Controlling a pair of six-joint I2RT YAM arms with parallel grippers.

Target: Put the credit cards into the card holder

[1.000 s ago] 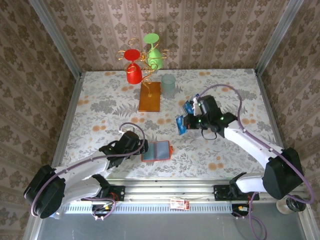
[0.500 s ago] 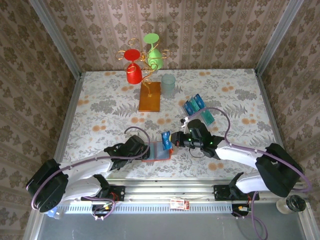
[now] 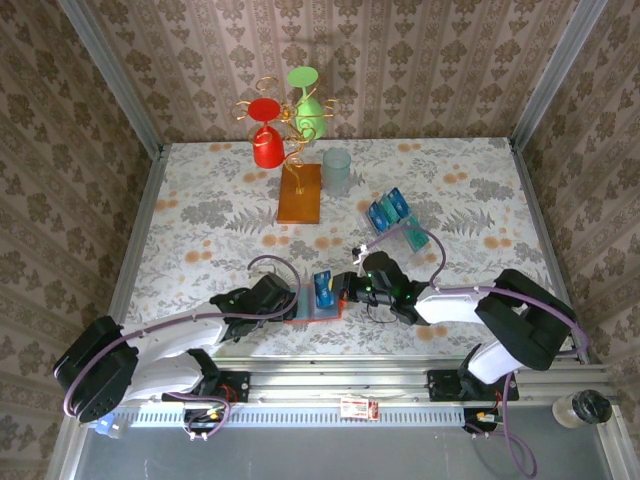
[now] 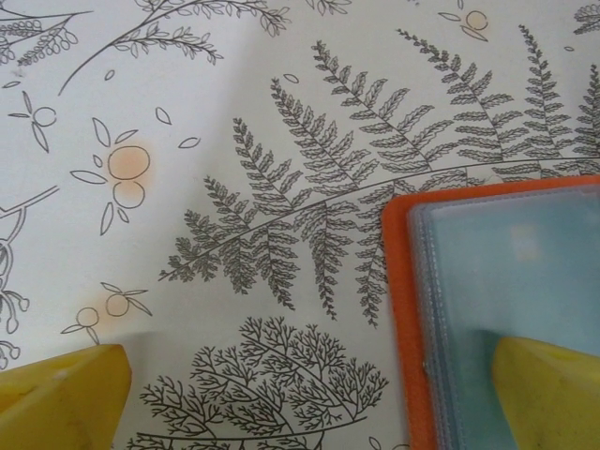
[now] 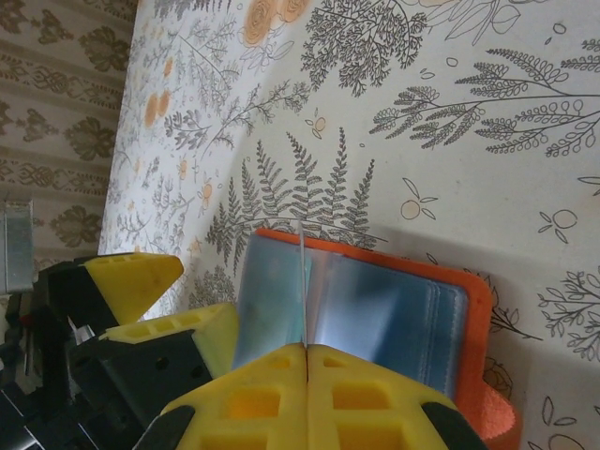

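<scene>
Right fingers (image 5: 370, 398) were pressed together on one blue credit card (image 3: 322, 289). From the right wrist I saw it edge-on, standing upright over the open card holder (image 5: 469, 309). I could not tell whether the card touched the clear sleeves or had entered a pocket.

Left fingers (image 4: 548, 394) were spread wide, holding nothing. One sat over the holder's clear sleeve near its orange border, the other over bare worktop (image 4: 187, 94) beside it.

The holder lay open and flat near the front edge of the worktop, between the two arms.

The other credit cards (image 3: 388, 211) sat in a loose cluster farther back on the right, well apart from the holder.

Behind centre, I noted a gold wire stand (image 3: 300, 195) carrying a red cup (image 3: 265, 145) and a green cup (image 3: 308, 115). A clear tumbler (image 3: 337, 172) stood just beside its base.
</scene>
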